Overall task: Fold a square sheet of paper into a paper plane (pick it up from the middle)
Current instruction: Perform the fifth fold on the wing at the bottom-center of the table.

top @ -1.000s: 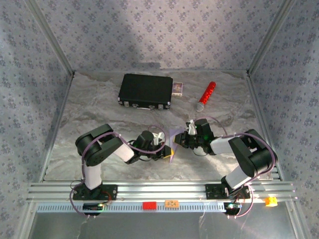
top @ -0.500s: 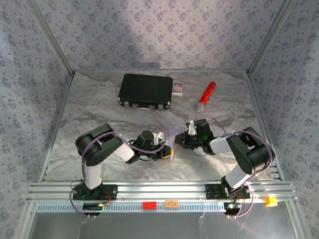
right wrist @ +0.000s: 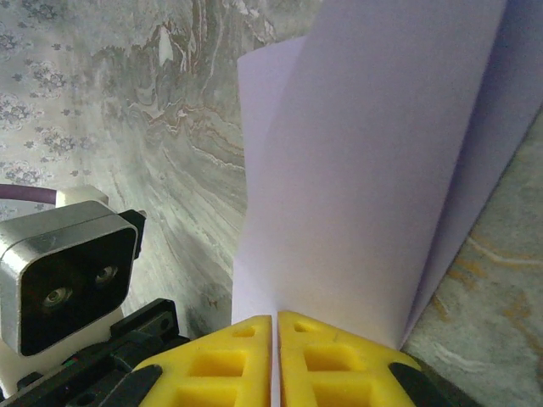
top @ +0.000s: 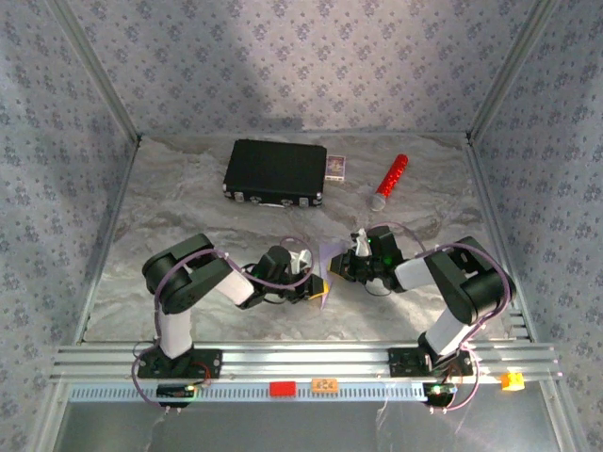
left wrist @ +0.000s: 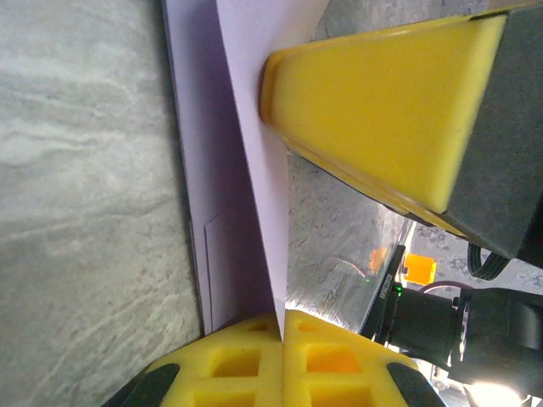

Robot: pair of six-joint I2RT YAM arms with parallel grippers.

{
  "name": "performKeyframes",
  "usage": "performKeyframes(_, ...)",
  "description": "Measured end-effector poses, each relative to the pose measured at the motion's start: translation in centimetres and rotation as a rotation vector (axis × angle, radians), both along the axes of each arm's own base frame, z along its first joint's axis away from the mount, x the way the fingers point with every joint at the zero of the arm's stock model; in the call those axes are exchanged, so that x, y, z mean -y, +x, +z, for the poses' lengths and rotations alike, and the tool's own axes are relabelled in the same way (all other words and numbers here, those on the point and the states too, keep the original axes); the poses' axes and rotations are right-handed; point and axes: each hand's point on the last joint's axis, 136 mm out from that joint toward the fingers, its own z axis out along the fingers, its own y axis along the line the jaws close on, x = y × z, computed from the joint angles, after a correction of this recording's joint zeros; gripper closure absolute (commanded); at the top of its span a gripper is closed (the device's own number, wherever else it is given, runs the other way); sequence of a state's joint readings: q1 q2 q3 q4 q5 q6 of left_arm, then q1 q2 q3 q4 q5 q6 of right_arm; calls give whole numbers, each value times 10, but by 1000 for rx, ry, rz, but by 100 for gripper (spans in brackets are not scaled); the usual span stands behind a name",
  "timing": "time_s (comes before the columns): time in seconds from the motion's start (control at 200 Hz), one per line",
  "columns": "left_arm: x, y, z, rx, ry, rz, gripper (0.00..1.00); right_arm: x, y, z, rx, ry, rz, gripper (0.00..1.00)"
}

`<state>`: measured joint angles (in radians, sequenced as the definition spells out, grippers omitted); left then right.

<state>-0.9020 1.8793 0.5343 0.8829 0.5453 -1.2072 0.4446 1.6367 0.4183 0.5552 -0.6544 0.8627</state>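
The square sheet of paper (right wrist: pixel 365 161), folded and upright, sits between the grippers near the front middle of the table (top: pixel 188 217). Its far edges are cut off in both wrist views. The left gripper (left wrist: pixel 281 339) and right gripper (right wrist: pixel 275 339) are each clamped on the sheet.

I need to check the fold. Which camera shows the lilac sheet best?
Right wrist: the sheet stands broad and close, folded layers rising from the shut right claw. Left wrist sees the sheet nearly edge-on; the top view gives a small sliver between the arms.
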Motion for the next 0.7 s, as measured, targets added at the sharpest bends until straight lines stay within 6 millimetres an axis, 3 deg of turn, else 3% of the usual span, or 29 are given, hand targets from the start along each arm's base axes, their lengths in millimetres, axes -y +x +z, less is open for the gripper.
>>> performKeyframes(0.14,2,-1,4,8,-3,-23,85,1,0,-1,-3,-4,-3,88)
performKeyframes(0.39,3,-4,1,39,70,-55,95,1,1,-2,-14,-14,-7,90)
performKeyframes(0.7,2,-6,-1,72,97,-72,92,1,0,-3,-18,-19,-8,91)
